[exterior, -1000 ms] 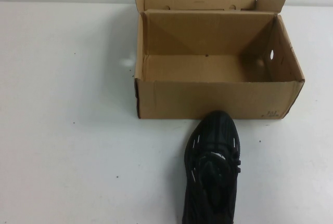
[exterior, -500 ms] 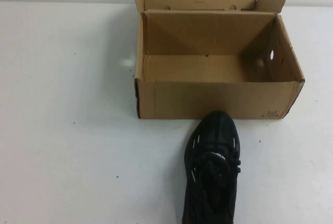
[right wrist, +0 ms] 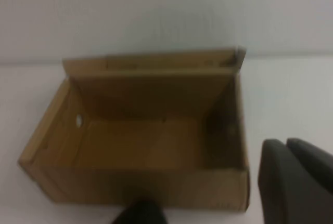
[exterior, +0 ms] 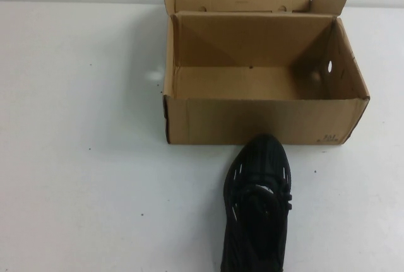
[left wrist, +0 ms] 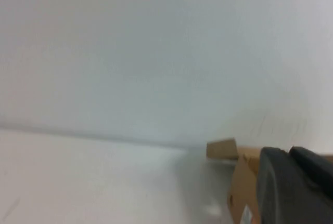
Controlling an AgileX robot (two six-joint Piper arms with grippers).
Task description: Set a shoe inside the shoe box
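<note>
Shoe first: from the high view I had the black knit sneaker with black laces and short white dashes (exterior: 257, 206) lying on the white surface (exterior: 82, 177), its toe touching or almost touching the near wall of the open brown cardboard shoe box (exterior: 265, 120), heel toward me. I judged it light, with a soft upper that would give under a pinch and a stiffer ridged sole; the collar or heel counter looked the firmest place to take hold, or a grip across the midfoot. Its heel was cut off by the frame's lower edge, so I could not see that end. Neither arm showed in this view.

In the left wrist view the left hand (left wrist: 296, 187) showed only as a dark blurred mass at the frame's corner, beside one end of the box (left wrist: 237, 180); whether it was wide or narrow I could not tell.

In the right wrist view the right hand (right wrist: 296, 182) was likewise a dark blur, above the surface near the box (right wrist: 140, 182), which stood empty. Only the shoe's toe (right wrist: 140, 212) showed. Its spread I could not tell either.
</note>
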